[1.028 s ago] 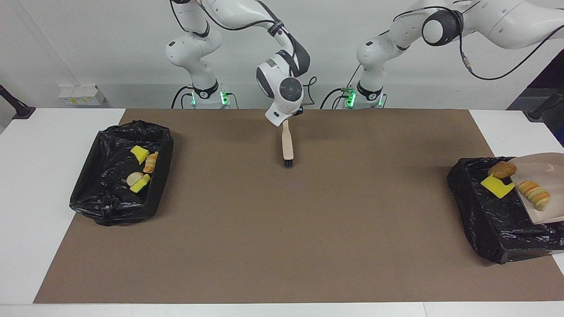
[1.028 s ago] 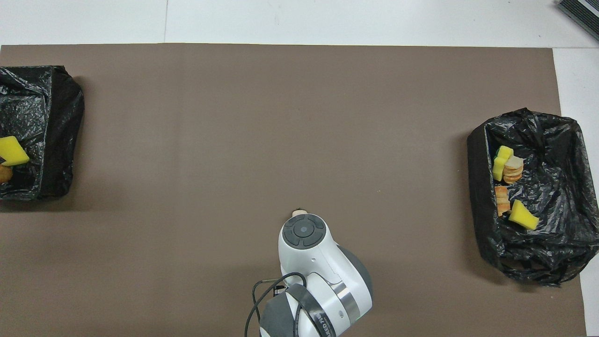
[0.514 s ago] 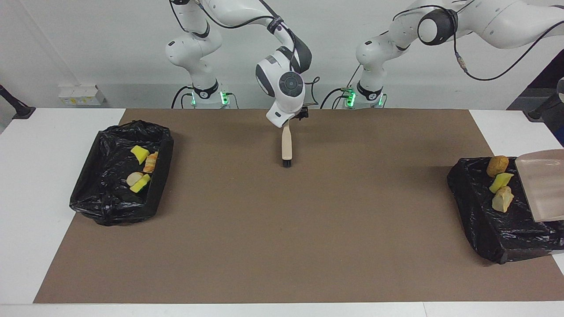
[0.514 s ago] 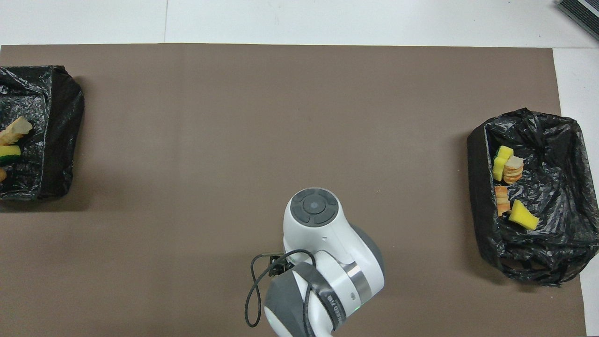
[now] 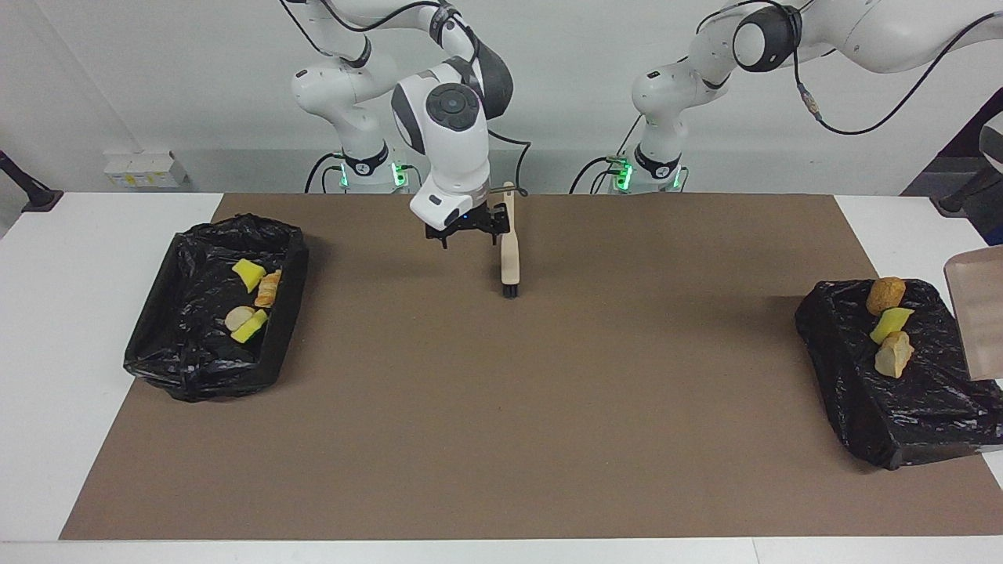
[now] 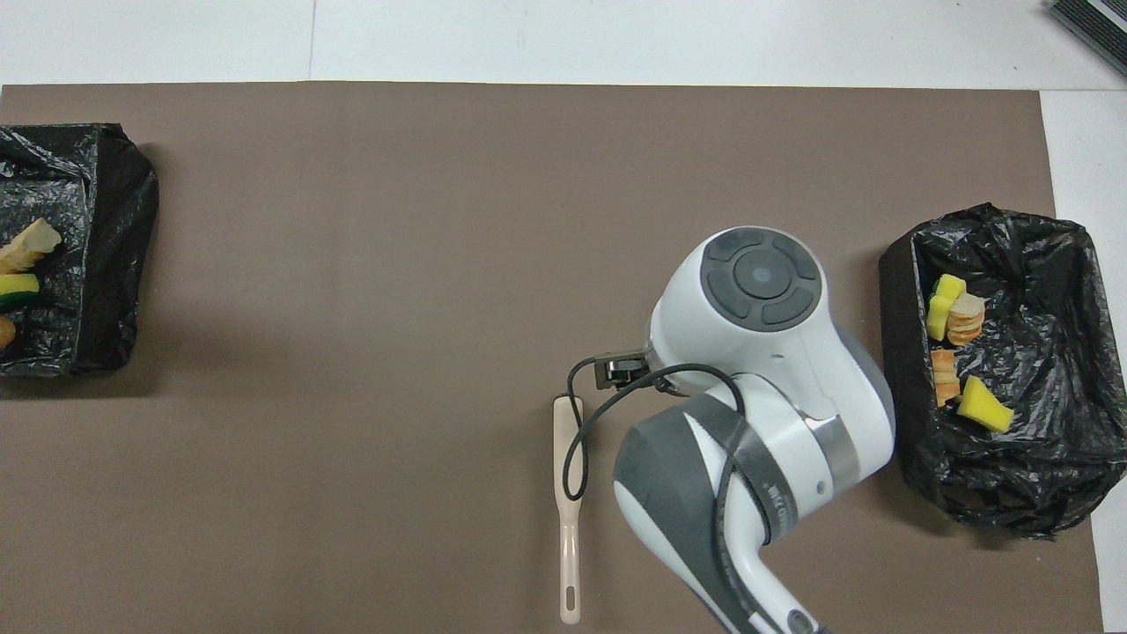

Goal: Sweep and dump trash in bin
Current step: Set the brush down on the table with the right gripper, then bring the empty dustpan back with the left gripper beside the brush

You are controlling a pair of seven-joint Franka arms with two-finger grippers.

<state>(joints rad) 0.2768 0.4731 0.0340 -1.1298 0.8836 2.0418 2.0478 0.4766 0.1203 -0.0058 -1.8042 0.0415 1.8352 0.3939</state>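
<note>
Black bin liners (image 5: 196, 345), yellow and beige trash (image 5: 249, 274), pale beige brush (image 6: 568, 493), brown mat (image 5: 548, 407).

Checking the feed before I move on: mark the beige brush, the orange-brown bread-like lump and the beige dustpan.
beige brush (image 6: 570, 493), overhead view, on its handle.
orange-brown bread-like lump (image 5: 885, 295), facing view, on its top.
beige dustpan (image 5: 979, 309), facing view, on its flat face.

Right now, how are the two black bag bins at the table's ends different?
The black bag-lined bin at the left arm's end holds three scraps; the black bag-lined bin at the right arm's end holds four. Only the left-end bin has a round brown bread-like lump; the right-end bin has none. Both hold yellow sponge.
</note>
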